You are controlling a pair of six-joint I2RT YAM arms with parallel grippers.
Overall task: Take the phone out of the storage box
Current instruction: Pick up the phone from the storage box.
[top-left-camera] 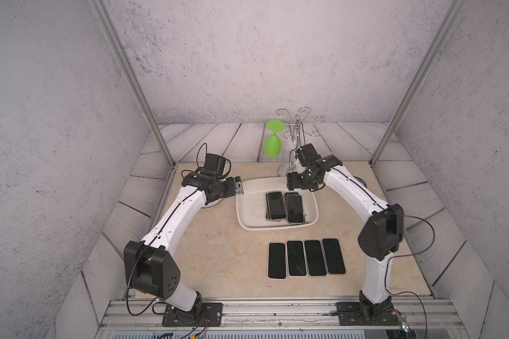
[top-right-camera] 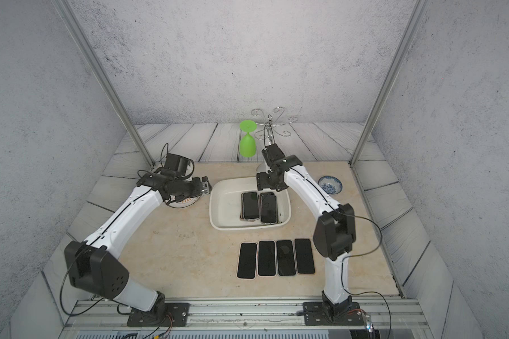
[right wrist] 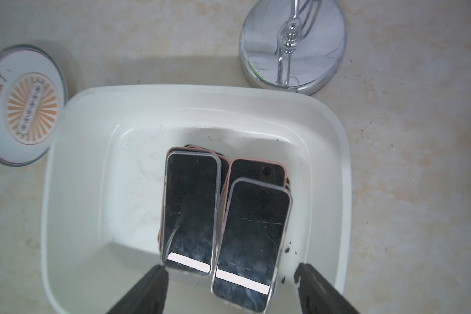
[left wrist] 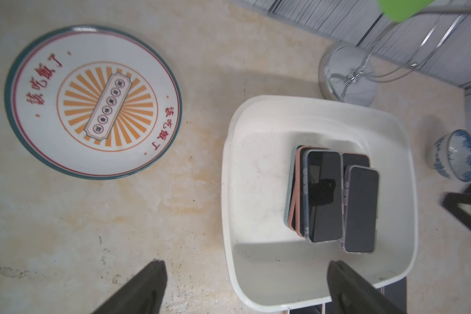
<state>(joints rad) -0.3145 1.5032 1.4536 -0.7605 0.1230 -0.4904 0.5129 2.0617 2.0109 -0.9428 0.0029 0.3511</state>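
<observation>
Top phones (left wrist: 324, 195) cover lower phones (left wrist: 355, 160) in the storage box (left wrist: 256, 190).

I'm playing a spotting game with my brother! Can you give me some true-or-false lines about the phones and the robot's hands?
1. On the table, four phones lie in a row outside the storage box. True.
2. The storage box is empty. False: piled phones lie inside it.
3. The right hand grips a phone. False: the right hand is open above the piled phones, holding nothing.
4. The green glass is upside down, foot up. True.
5. The round plate sits inside the box. False: the plate lies on the table beside it.
</observation>
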